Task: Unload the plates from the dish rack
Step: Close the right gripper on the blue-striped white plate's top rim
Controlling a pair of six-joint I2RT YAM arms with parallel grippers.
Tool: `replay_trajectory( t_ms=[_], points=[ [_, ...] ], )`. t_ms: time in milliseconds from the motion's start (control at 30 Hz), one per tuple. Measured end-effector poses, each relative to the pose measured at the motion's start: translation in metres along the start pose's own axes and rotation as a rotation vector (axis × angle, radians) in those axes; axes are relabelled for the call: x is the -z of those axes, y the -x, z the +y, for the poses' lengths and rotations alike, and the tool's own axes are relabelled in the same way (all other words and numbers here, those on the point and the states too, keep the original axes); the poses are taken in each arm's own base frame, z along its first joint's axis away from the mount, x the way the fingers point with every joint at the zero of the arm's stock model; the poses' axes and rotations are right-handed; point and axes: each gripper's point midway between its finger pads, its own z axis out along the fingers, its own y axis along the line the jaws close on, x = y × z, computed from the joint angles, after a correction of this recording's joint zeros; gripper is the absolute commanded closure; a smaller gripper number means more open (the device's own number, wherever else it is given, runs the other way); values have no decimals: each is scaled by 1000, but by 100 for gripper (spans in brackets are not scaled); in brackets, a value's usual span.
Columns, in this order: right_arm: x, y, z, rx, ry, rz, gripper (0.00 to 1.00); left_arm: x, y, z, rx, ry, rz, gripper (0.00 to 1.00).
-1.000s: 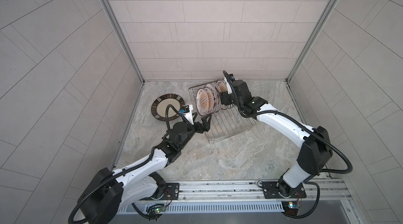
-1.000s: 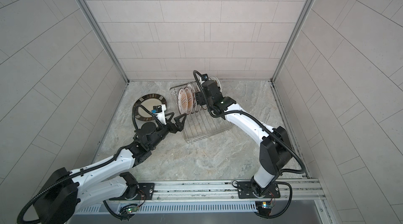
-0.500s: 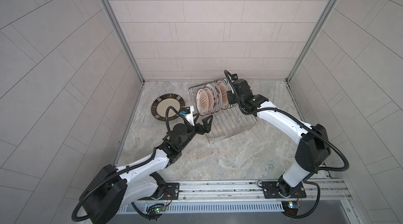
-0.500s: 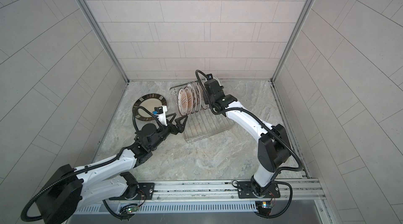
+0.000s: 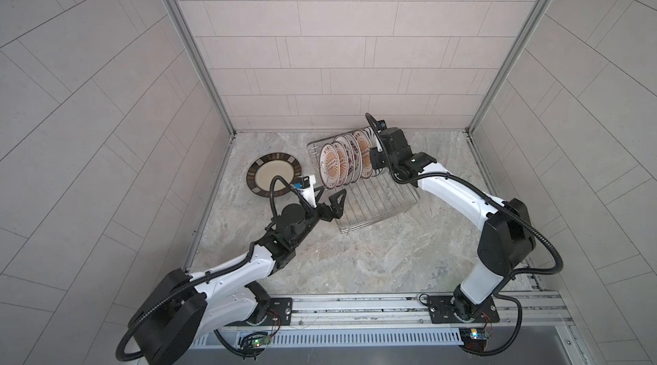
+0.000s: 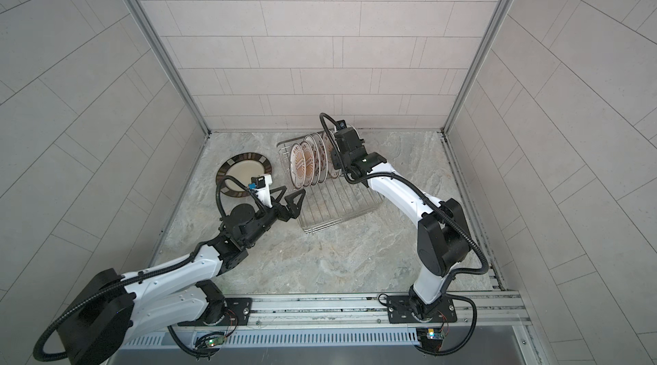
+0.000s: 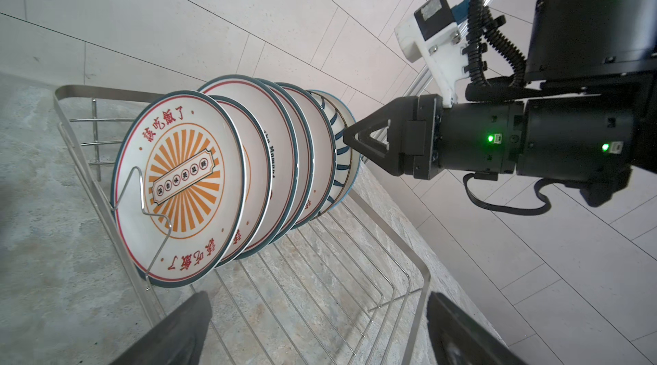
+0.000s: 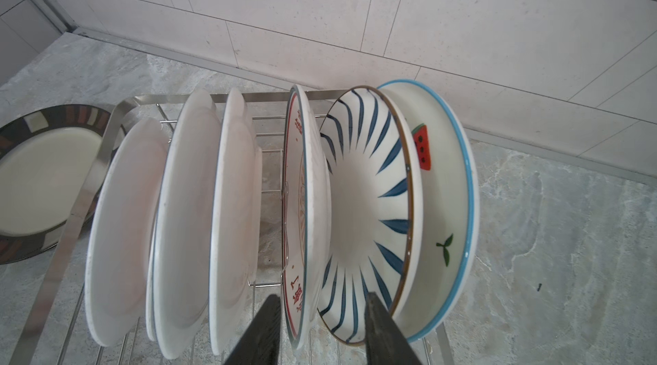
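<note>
At the right-hand end of the row of seven plates (image 5: 343, 164) standing on edge in the dish rack (image 5: 377, 205), the right gripper (image 8: 321, 297) has its jaws part-way in. They straddle two rims at once: a red-lettered sunburst plate (image 8: 302, 203) and the blue-striped plate (image 8: 366, 203) beside it, with the watermelon plate (image 8: 441, 182) just outside one finger. Whether the fingers already press on either rim cannot be told. That straddle looks like the main hazard: a squeeze on two glazed rims would likely load them unevenly, so one plate could slide free on the lift and drop onto the wires or chip a neighbour. The striped plate also leans close against the watermelon plate and might drag it along. Nothing seems to steady the rack, since the left gripper (image 5: 330, 196) hangs wide open and empty by its near left edge, so a plate catching on a prong could tilt or skid the light wire frame. An eighth, dark-rimmed plate (image 5: 273, 174) lies flat on the marble tabletop (image 5: 355, 267), just left of the rack. Against a second ago, the right arm has shifted a little to the right. The left arm, the rack and every plate sit where they were.
</note>
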Motion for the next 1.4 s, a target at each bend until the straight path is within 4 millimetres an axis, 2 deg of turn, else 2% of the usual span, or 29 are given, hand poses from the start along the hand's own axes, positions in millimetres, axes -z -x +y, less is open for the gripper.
replay_trajectory(
  t_ms=[200,367,533,833,1033,1233,1400],
  points=[
    [4,-5,11,9,30,5,59,9,11,-2,-2,-1,-39,0],
    [1,-1,-1,-30,26,-1,60,14,15,-2,-2,-4,-53,0],
    [-3,0,-27,-70,-35,-8,61,17,13,-3,-20,-6,-38,0],
    [-6,12,-42,-60,-123,-24,62,18,5,-2,-40,-8,0,0],
    [-27,14,-51,-51,-176,-1,65,16,1,-1,-46,-5,13,0],
    [-55,-2,-56,-38,-211,61,66,16,1,-1,-46,-5,14,0],
    [-71,-12,-56,-36,-210,92,70,16,1,-1,-46,-5,14,0]
  ],
)
